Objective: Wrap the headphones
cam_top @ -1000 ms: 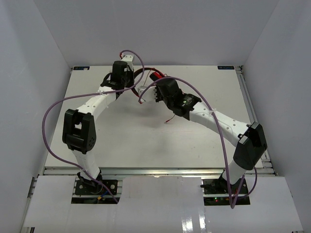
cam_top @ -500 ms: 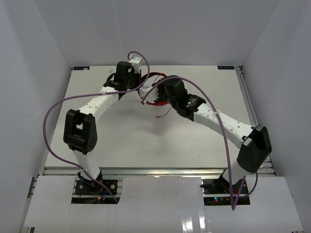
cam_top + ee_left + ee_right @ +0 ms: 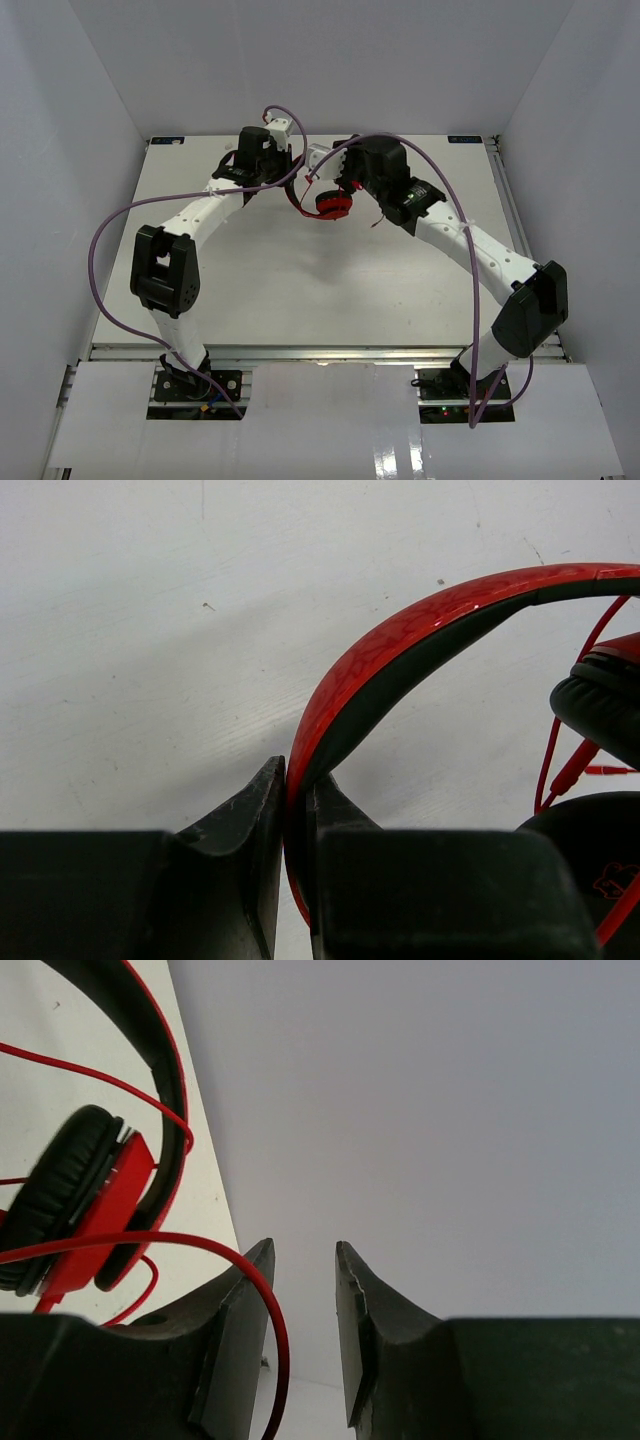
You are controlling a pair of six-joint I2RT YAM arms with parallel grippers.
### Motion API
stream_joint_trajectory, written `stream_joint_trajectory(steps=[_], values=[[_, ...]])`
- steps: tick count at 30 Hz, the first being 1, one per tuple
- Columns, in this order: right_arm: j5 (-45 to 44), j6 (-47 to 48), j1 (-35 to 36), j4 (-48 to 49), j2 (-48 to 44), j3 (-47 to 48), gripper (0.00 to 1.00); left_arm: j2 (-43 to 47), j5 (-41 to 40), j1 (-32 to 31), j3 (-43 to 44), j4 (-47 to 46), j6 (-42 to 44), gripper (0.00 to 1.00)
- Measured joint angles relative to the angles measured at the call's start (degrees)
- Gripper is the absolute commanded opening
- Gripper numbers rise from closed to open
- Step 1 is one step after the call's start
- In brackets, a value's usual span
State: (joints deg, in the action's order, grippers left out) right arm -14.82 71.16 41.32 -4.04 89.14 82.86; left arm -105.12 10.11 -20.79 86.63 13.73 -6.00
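Note:
The headphones [image 3: 333, 205] hang above the far middle of the table. My left gripper [image 3: 294, 168] is shut on their red-and-black headband [image 3: 400, 645], which is pinched between its fingers [image 3: 297, 780]. A black ear pad [image 3: 600, 705] and the thin red cable [image 3: 565, 750] show at the right of the left wrist view. My right gripper [image 3: 340, 165] is just right of the headphones, jaws apart [image 3: 303, 1255]. The red cable [image 3: 200, 1238] loops over its left finger and through the gap, not pinched. A red ear cup [image 3: 110, 1200] is to its left. The cable's end [image 3: 378, 222] dangles.
The white table [image 3: 300, 270] is boxed in by grey walls on three sides; the back wall [image 3: 450, 1110] is close ahead of the right gripper. Purple robot cables [image 3: 110, 230] arc over both arms.
The right arm has risen a little, drawing the red cable with it. The headphones have turned, so a red ear cup now shows. The left gripper keeps its hold.

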Motion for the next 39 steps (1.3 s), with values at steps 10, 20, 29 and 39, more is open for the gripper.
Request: stream_joint_trajectory(steps=[10, 20, 29, 39], values=[[5.96, -7.38, -6.75, -0.06, -0.5, 3.18, 0.39, 0.0, 1.05, -0.01, -0.02, 0.01, -0.46, 0.0], [9.38, -10.24, -8.0, -0.64, -0.61, 5.81, 0.21, 0.37, 1.05, 0.01, -1.41, -0.03, -0.44, 0.0], [16.38, -10.58, -8.33, -8.83, -2.0, 8.31, 0.08, 0.37, 0.73, 0.01, -1.45, -0.01, -1.78, 0.0], [21.49, -0.3, 0.1, -22.75, -6.62, 7.81, 0.08, -3.68, 0.21, 0.79, 11.58, 1.22, -13.33, 0.0]])
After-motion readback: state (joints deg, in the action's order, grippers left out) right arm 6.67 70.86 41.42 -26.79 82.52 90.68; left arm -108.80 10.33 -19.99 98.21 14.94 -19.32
